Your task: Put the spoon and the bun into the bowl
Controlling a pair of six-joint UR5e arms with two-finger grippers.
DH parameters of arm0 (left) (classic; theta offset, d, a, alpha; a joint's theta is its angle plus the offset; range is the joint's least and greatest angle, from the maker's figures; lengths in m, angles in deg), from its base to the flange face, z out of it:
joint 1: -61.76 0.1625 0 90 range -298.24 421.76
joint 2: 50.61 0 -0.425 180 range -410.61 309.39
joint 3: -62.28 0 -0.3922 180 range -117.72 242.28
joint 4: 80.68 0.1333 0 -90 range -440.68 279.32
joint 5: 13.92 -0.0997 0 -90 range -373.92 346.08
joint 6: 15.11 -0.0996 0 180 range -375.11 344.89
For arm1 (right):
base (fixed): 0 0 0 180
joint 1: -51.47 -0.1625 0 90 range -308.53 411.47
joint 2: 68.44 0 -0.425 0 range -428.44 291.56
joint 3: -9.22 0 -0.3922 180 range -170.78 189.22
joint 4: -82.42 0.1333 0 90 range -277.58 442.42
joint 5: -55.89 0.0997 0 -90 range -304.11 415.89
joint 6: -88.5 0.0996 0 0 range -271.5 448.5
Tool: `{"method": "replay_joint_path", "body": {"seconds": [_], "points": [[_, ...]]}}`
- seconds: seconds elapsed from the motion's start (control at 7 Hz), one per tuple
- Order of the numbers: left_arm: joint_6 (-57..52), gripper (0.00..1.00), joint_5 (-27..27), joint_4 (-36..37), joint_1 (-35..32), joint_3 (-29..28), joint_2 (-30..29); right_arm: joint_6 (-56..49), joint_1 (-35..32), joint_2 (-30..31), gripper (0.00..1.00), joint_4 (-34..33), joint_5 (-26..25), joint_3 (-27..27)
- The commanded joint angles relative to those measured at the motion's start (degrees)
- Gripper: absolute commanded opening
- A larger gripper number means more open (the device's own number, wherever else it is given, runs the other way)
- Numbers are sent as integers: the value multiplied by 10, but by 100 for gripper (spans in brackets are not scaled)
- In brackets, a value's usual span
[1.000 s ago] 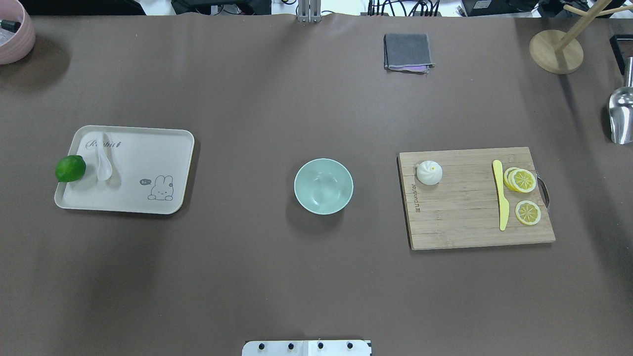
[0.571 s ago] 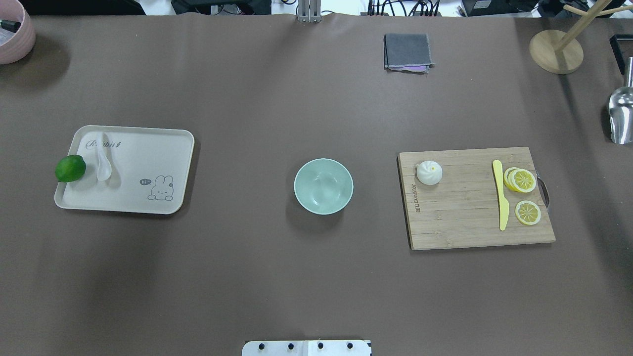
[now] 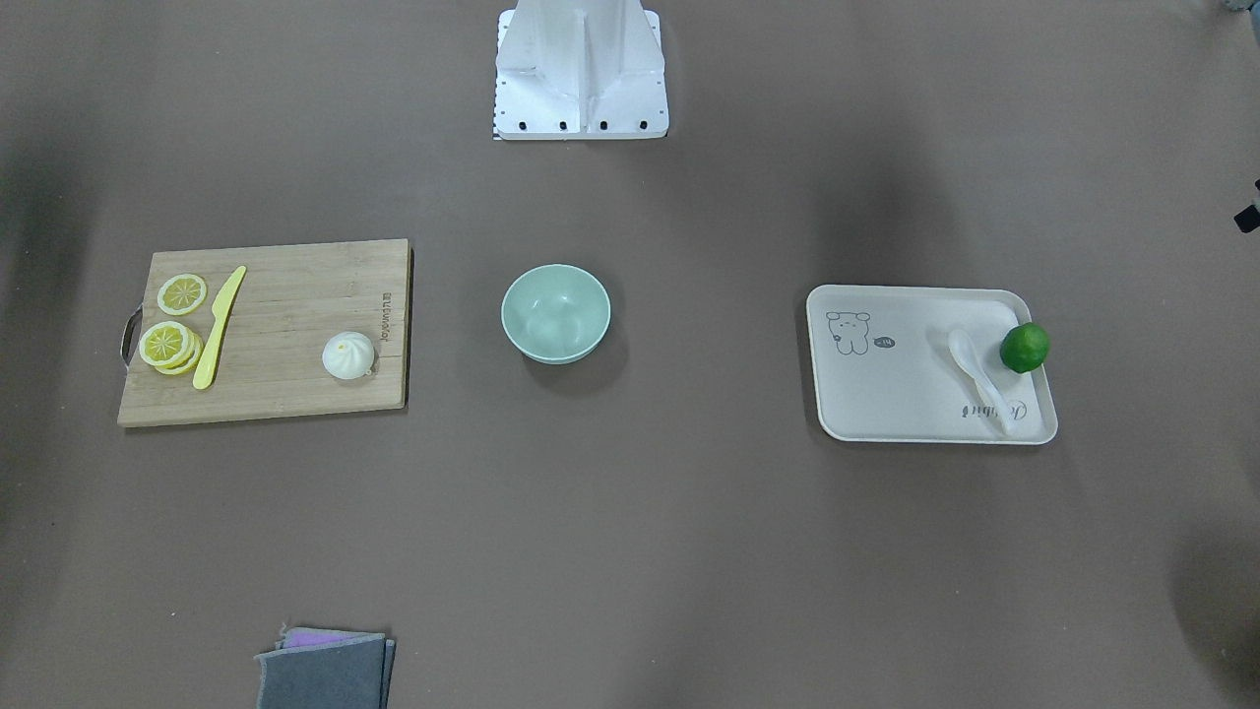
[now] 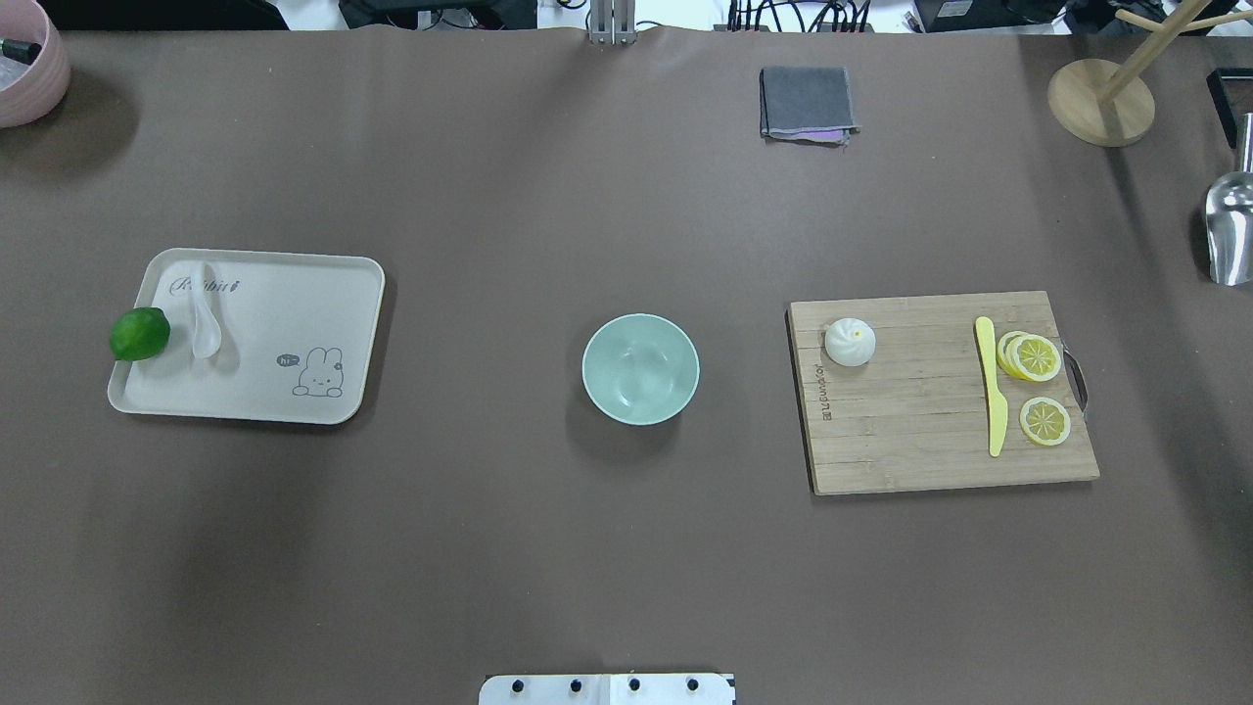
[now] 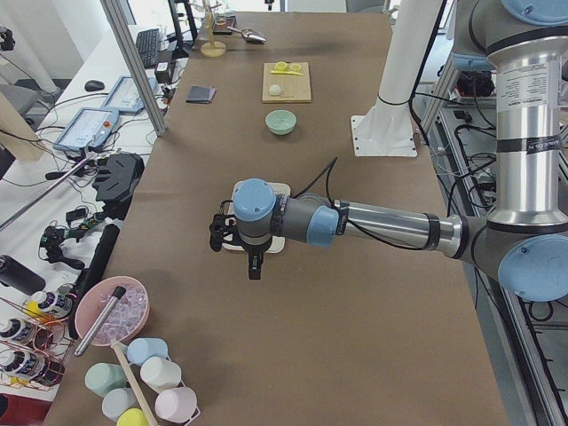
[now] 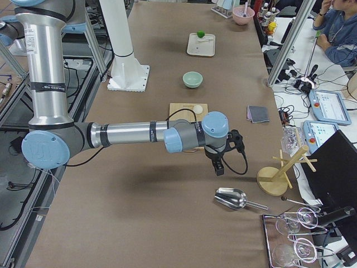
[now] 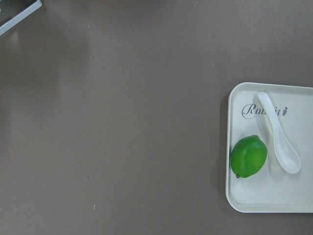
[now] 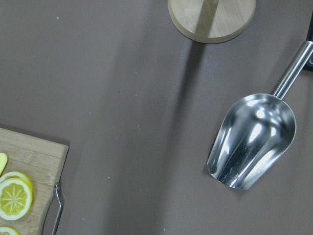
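This is a robotics laboratory. A silver-and-blue jointed robot arm crosses the centre of the exterior left view, reaching over a long table with a brown matte covering. A white pedestal column is bolted to the table at the upper right. Along the left edge of that view, a white desk carries a black keyboard, a grey-and-blue control pendant and loose cables. An aluminium frame post stands at the table's edge. In the upper right corner of the exterior right view sits a person in a blue top.
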Motion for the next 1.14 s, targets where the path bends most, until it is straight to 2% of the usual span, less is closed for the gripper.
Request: {"method": "replay_joint_path", "body": {"seconds": [0.0,0.29,0.57,1.0], "points": [[-1,98,0,2,0,-2,6,0,1,0,100,1,0,0],[-1,98,0,2,-1,-2,8,0,1,2,100,2,0,0],[3,98,-39,0,0,-2,7,0,0,4,100,4,1,0],[6,98,-51,-23,0,14,-2,3,1,5,100,4,2,-1]]}}
